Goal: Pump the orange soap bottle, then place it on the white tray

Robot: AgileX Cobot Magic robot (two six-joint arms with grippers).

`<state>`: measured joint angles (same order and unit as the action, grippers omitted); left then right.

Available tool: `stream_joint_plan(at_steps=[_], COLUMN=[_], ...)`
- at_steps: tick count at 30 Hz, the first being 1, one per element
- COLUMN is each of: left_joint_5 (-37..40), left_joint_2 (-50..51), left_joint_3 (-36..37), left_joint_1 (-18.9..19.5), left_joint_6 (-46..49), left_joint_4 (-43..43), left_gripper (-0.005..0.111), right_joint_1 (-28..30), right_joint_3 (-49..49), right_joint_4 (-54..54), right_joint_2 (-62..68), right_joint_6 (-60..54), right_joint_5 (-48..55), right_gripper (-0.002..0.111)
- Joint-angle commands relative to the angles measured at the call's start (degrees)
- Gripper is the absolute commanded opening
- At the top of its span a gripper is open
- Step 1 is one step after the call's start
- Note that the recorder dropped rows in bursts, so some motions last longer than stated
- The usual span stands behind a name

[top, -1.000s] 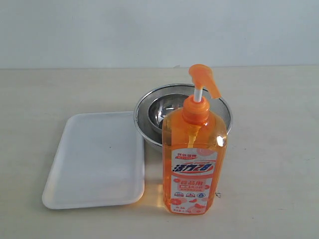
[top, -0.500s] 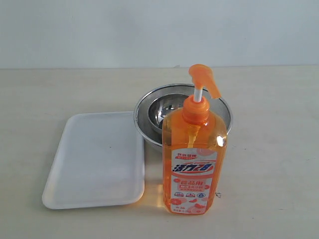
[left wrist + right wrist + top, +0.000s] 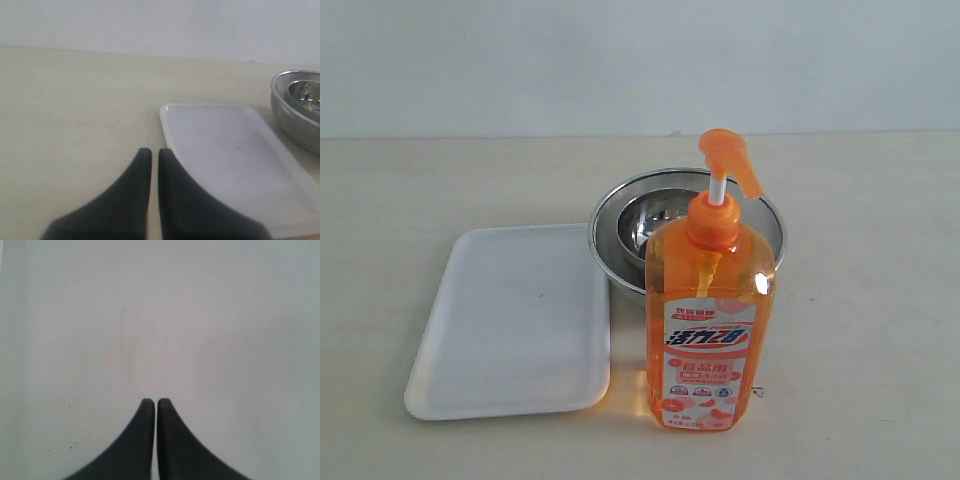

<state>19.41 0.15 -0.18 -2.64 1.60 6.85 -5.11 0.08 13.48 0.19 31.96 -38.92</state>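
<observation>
The orange soap bottle [image 3: 708, 330], translucent and labelled on its facing side, was stood upright, its orange pump nozzle raised on the white stem. The white tray [image 3: 510, 320], flat and low-rimmed, was laid just beside the bottle, not touching it.

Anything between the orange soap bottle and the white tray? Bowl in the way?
Nothing visible. The orange soap bottle stands upright beside the white tray, by its right edge, with only a strip of bare table between. The steel bowl sits behind both, off the direct line. Nothing lies on the tray.
</observation>
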Motion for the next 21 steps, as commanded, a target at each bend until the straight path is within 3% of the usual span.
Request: stream_joint_plan(at_steps=[1, 6, 14, 21], left_joint_5=[-0.15, -0.15, -0.15, -0.15], left_joint_2=[-0.15, -0.15, -0.15, -0.15], left_joint_3=[0.18, 0.18, 0.18, 0.18], left_joint_1=[0.25, 0.25, 0.25, 0.25], left_joint_6=[0.22, 0.22, 0.22, 0.22], left_joint_4=[-0.28, -0.28, -0.28, -0.28], left_gripper=[0.005, 0.005, 0.005, 0.005], right_joint_1=[0.03, 0.03, 0.03, 0.03], right_joint_3=[-3.00, -12.28, -19.75, -19.73], right_joint_4=[4.65, 6.54, 27.69, 34.50], right_joint_2=[-0.19, 4.70, 21.41, 32.96], right_joint_6=[0.28, 2.09, 23.15, 26.22], right_joint_5=[5.64, 14.55, 14.87, 9.06], right_gripper=[0.000, 0.000, 0.000, 0.000])
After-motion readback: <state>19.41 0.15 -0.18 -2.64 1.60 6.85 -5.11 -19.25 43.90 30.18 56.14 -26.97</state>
